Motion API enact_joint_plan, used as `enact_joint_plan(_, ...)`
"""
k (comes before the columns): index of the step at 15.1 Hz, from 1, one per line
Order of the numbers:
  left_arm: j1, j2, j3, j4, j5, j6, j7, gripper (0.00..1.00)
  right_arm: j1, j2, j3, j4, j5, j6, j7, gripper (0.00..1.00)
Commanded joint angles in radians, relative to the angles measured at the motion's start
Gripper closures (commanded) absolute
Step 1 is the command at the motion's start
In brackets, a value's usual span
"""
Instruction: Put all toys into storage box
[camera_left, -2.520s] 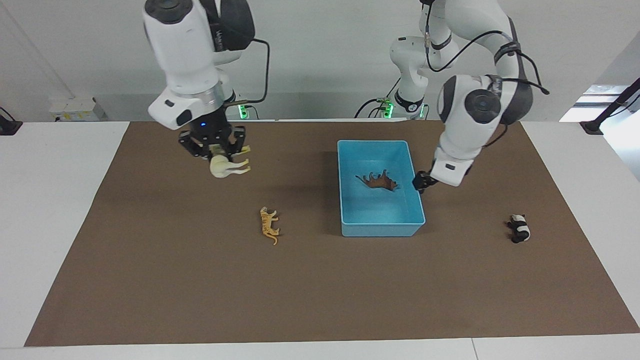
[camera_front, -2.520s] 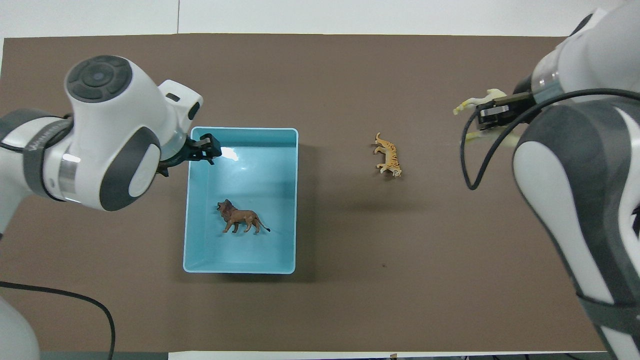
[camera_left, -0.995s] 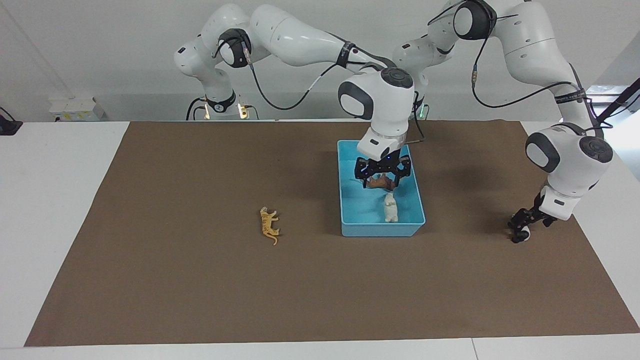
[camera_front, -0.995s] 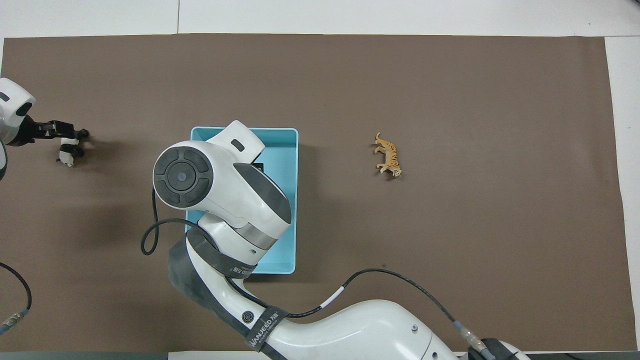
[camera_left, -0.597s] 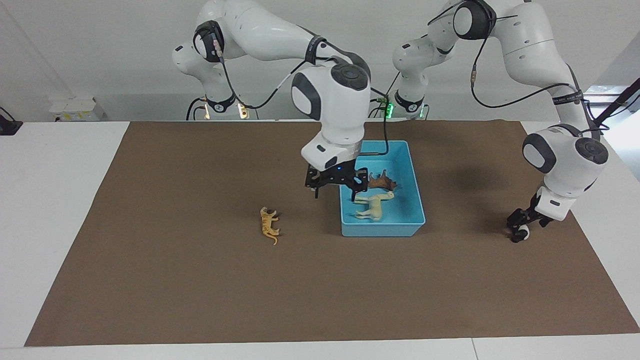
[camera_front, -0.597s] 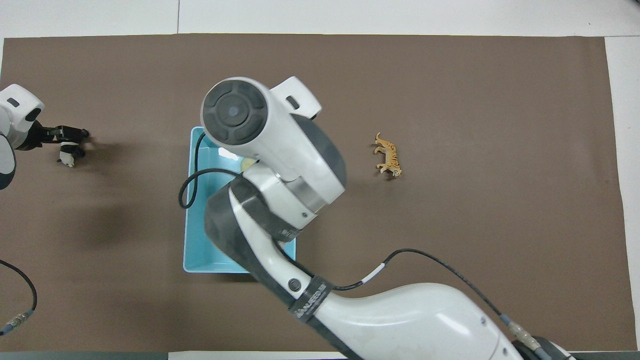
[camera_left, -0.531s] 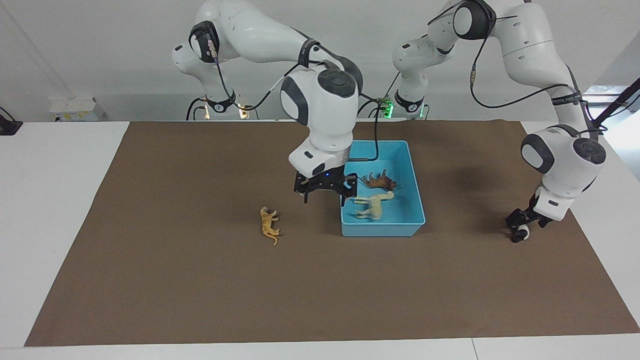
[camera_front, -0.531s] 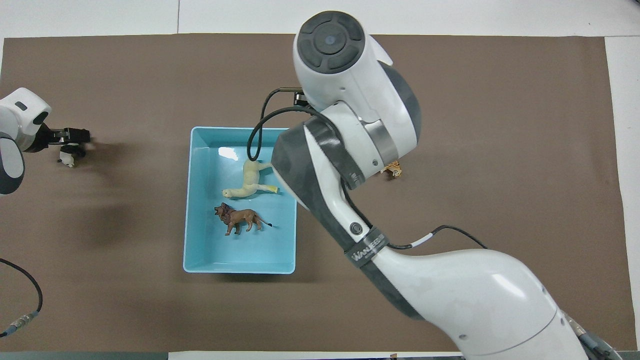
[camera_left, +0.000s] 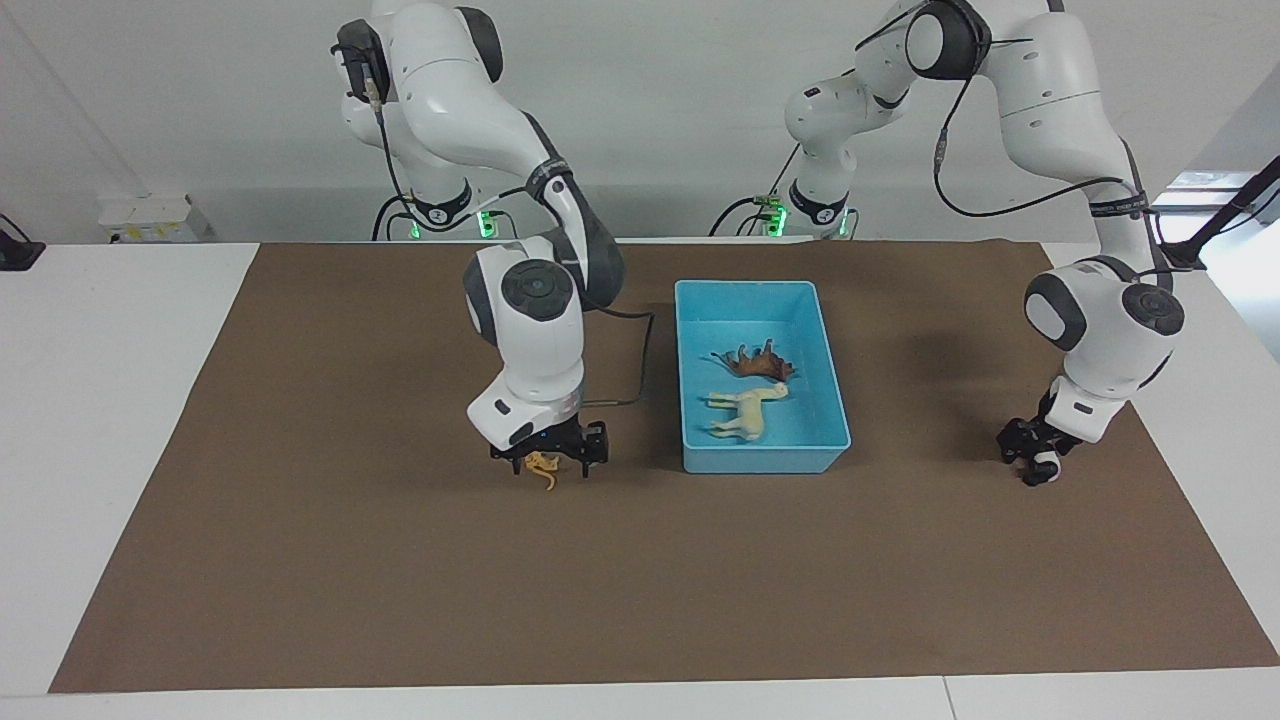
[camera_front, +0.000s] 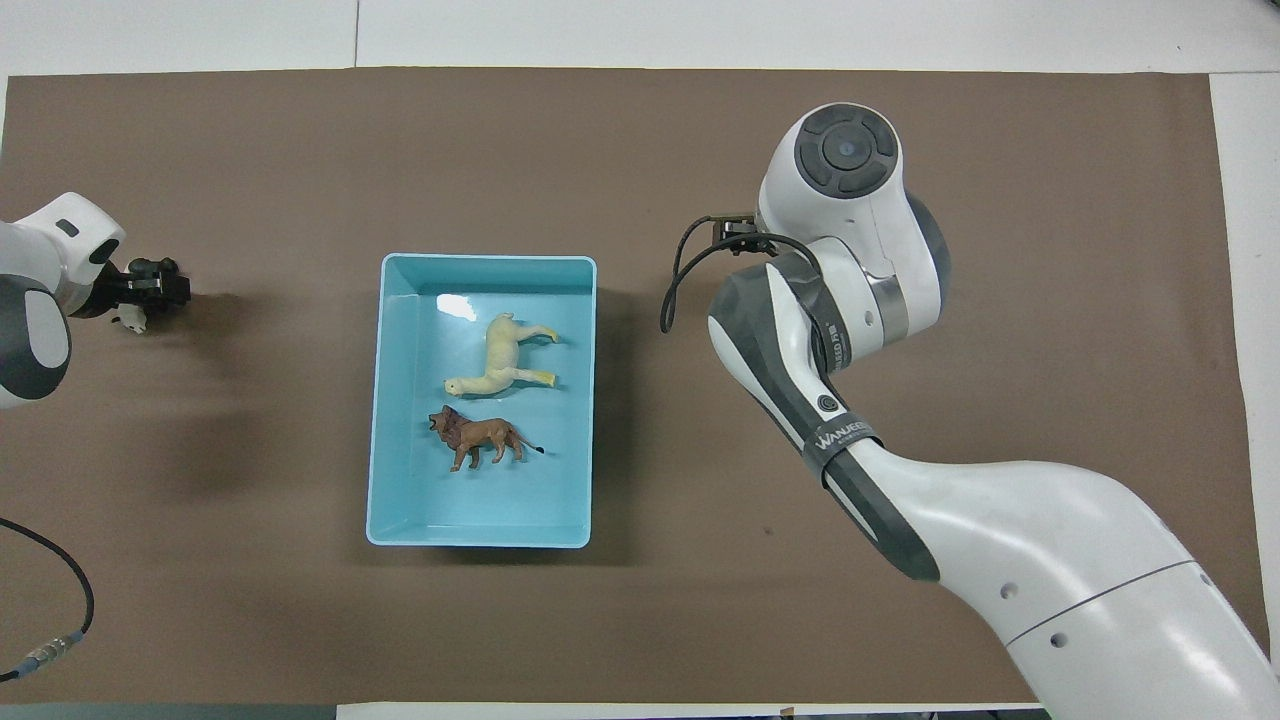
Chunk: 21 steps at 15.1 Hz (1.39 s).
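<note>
Right claw (camera_left: 546, 462) above tiger (camera_left: 543, 466), brown mat (camera_left: 300, 560).

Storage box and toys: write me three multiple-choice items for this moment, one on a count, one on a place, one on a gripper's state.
1. How many toys lie in the storage box?
A. one
B. two
C. four

2. Where is the tiger?
A. in the storage box
B. lifted above the table
C. on the brown mat, toward the right arm's end of the table

3. How is the right gripper?
A. open, above the tiger
B. shut and empty over the storage box
C. out of view

Answers:
1 B: only the lion and the horse lie inside.
2 C: it lies on the mat beside the box.
3 A: its fingers are apart above the tiger.
</note>
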Motion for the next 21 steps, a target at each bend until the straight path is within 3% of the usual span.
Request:
enact_joint_plan(1,-0.014,-0.013,0.016,0.000,-0.007,-0.041,-0.006,0.85,-0.008,-0.104,0.015,-0.168,0.020,0.040,-0.018,0.00)
enact_joint_plan(2,-0.014,-0.013,0.016,0.024,-0.025,-0.073,-0.007,1.00,-0.008,-0.108,0.015,-0.194,0.022,0.051,-0.028,0.00)
enact_joint_plan(6,-0.043,-0.002,0.016,0.161,-0.045,-0.257,-0.079,1.00,0.006,-0.108,0.015,-0.270,0.023,0.135,-0.041,0.00)
enact_joint_plan(8,-0.111,-0.028,0.012,0.233,-0.051,-0.419,-0.249,1.00,0.008,-0.107,0.015,-0.303,0.023,0.170,-0.042,0.00)
enact_joint_plan(10,-0.216,-0.106,0.009,0.230,-0.076,-0.528,-0.521,1.00,0.008,-0.111,0.015,-0.318,0.023,0.180,-0.044,0.00)
enact_joint_plan(11,-0.267,-0.143,0.009,0.213,-0.105,-0.570,-0.638,1.00,0.008,-0.111,0.015,-0.318,0.023,0.178,-0.044,0.21)
enact_joint_plan(12,-0.322,-0.169,0.006,0.190,-0.125,-0.592,-0.715,1.00,0.008,-0.111,0.015,-0.318,0.025,0.178,-0.036,0.77)
enact_joint_plan(13,-0.399,-0.184,0.007,0.169,-0.145,-0.598,-0.786,1.00,0.011,-0.111,0.016,-0.318,0.025,0.180,-0.024,1.00)
enact_joint_plan(15,-0.514,-0.212,0.007,0.097,-0.163,-0.569,-0.985,1.00,0.029,-0.111,0.016,-0.315,0.025,0.177,-0.004,1.00)
enact_joint_plan(17,-0.597,-0.242,0.007,0.011,-0.179,-0.480,-1.066,1.00,0.028,-0.110,0.016,-0.301,0.023,0.160,-0.015,1.00)
enact_joint_plan(18,-0.625,-0.256,0.009,-0.024,-0.179,-0.446,-1.067,0.55,0.027,-0.108,0.015,-0.285,0.022,0.137,-0.016,1.00)
enact_joint_plan(19,-0.628,-0.262,0.009,-0.040,-0.179,-0.445,-1.066,0.01,0.029,-0.104,0.015,-0.251,0.020,0.102,-0.015,1.00)
enact_joint_plan(21,-0.625,-0.273,0.010,-0.032,-0.179,-0.457,-1.061,0.00,0.034,-0.098,0.015,-0.152,0.019,-0.010,-0.011,1.00)
